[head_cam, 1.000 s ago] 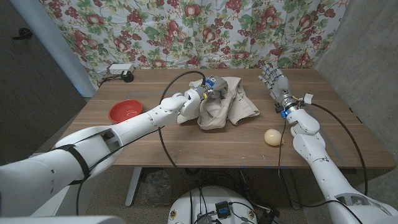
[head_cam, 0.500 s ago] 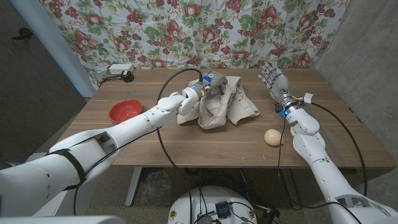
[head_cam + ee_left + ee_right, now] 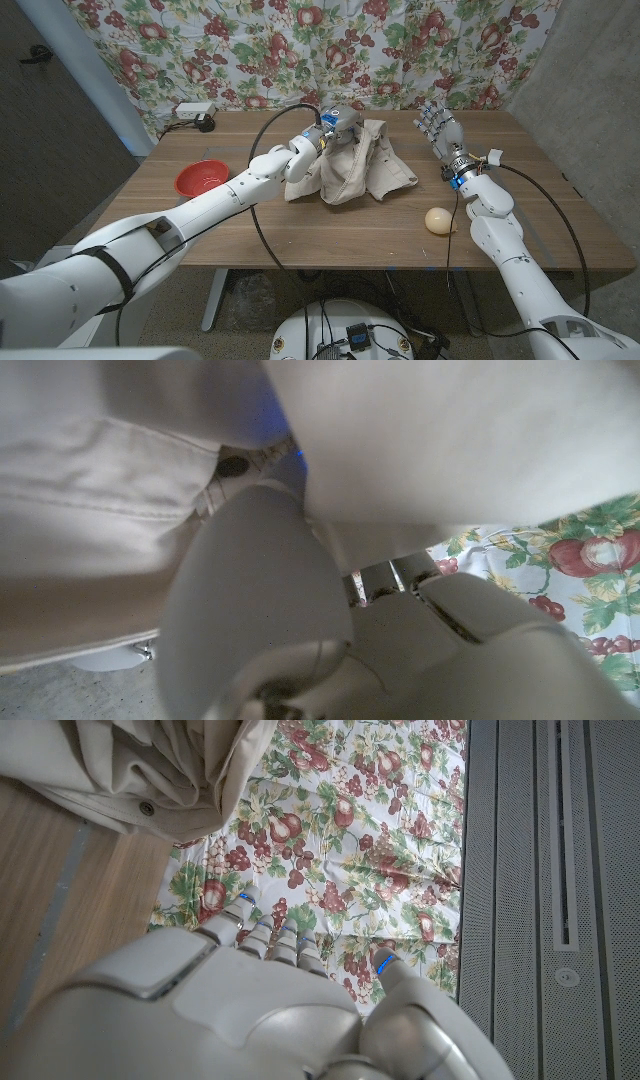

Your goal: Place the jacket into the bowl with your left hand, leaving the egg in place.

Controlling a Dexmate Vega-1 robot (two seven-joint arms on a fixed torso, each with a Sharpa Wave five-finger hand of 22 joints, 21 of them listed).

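Well to the right of the red bowl (image 3: 203, 178), mid-bench, the jacket (image 3: 360, 168) lies heaped with the left hand (image 3: 337, 132) at its far upper edge, fingers apparently holding cloth, so the carry runs leftward, away from the egg (image 3: 437, 219).

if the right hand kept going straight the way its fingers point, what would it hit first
Probably the floral curtain behind the table. The right hand stands open, fingers aimed past the far edge, clear of the jacket, though depth is unclear.
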